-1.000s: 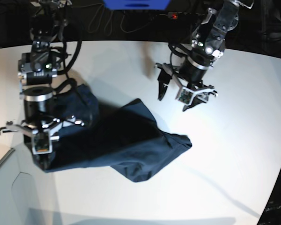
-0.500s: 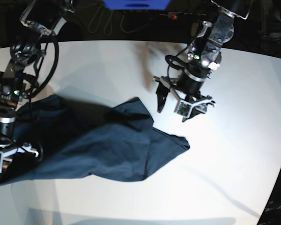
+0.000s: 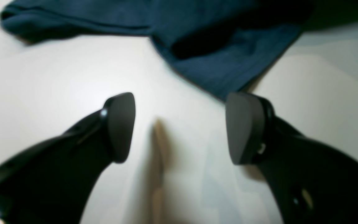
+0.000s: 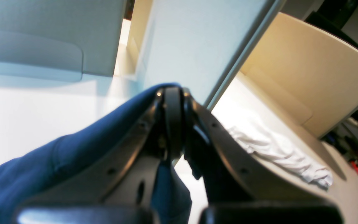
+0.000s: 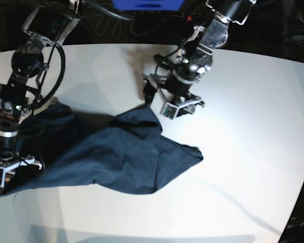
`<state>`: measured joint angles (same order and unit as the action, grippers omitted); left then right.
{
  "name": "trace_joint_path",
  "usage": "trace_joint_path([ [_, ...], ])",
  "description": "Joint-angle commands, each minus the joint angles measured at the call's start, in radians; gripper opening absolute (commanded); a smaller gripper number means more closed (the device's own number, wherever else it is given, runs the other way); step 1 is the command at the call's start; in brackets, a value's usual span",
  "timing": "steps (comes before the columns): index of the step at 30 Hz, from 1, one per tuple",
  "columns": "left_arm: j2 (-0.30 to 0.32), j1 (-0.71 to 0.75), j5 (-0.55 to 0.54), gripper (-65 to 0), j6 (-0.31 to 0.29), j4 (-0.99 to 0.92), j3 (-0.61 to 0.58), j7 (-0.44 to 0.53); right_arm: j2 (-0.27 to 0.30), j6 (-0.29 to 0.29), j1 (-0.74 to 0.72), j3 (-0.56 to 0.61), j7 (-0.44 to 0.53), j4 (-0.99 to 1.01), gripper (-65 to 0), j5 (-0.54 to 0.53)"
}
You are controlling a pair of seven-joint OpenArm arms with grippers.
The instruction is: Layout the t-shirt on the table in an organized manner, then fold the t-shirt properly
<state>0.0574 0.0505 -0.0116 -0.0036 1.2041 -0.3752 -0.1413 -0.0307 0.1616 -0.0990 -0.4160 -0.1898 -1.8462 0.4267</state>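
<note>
A robot's right gripper (image 4: 174, 91) is lifting an edge of a dark navy cloth t-shirt (image 5: 119, 157) in its closed jaws.
The t-shirt is lying crumpled across the glossy white desk (image 5: 243, 167); the left gripper (image 3: 179, 127) is hovering near it, jaws wide apart and empty.

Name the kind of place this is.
Probably an office or robotics lab: grey partitions, a white table, and two robot arms working over a shirt.
</note>
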Motion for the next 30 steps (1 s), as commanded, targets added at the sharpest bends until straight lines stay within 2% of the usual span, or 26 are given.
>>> trace_joint_path([
  [1, -0.014, -0.018, -0.001, -21.1, -0.003, 0.006, 0.000, 0.027, 0.008, -0.009, -0.018, 0.001, 0.033, -0.016, -65.0, -0.004],
  [6, -0.058, -0.048, -0.001, -21.1, -0.002, -0.042, -0.002, 0.027, 0.008, -0.009, -0.015, 0.001, 0.033, -0.014, -65.0, -0.004],
  [17, -0.067, -0.116, -0.003, -21.6, 0.000, -0.211, 0.009, 0.030, 0.010, -0.009, -0.011, 0.002, 0.033, -0.014, -65.0, -0.004],
  [19, -0.072, -0.122, -0.003, -23.3, 0.000, -0.221, 0.009, 0.045, 0.010, -0.009, 0.003, 0.002, 0.033, -0.014, -65.0, -0.004],
  [20, -0.072, -0.122, -0.003, -26.7, 0.000, -0.224, 0.009, 0.064, 0.010, -0.009, 0.014, 0.002, 0.033, -0.014, -65.0, -0.004],
  [21, -0.072, -0.122, -0.003, -32.9, 0.000, -0.229, 0.009, 0.091, 0.010, -0.009, 0.023, 0.002, 0.033, -0.014, -65.0, -0.004],
  [25, -0.072, -0.123, -0.003, -63.2, 0.007, -0.260, 0.009, 0.174, 0.008, -0.009, 0.061, 0.002, 0.033, -0.014, -65.0, -0.013],
  [27, -0.067, -0.123, -0.003, -65.0, 0.007, -0.255, 0.009, 0.176, 0.008, -0.009, 0.083, 0.002, 0.033, -0.014, -65.0, -0.061],
  [28, -0.054, -0.122, -0.003, -63.2, 0.007, -0.247, 0.014, 0.182, 0.010, -0.009, 0.091, 0.002, 0.033, -0.014, -65.0, -0.081],
  [30, -0.024, -0.114, -0.003, -65.0, 0.007, -0.200, 0.049, 0.187, 0.012, -0.009, 0.104, 0.002, 0.033, -0.014, -65.0, -0.102],
])
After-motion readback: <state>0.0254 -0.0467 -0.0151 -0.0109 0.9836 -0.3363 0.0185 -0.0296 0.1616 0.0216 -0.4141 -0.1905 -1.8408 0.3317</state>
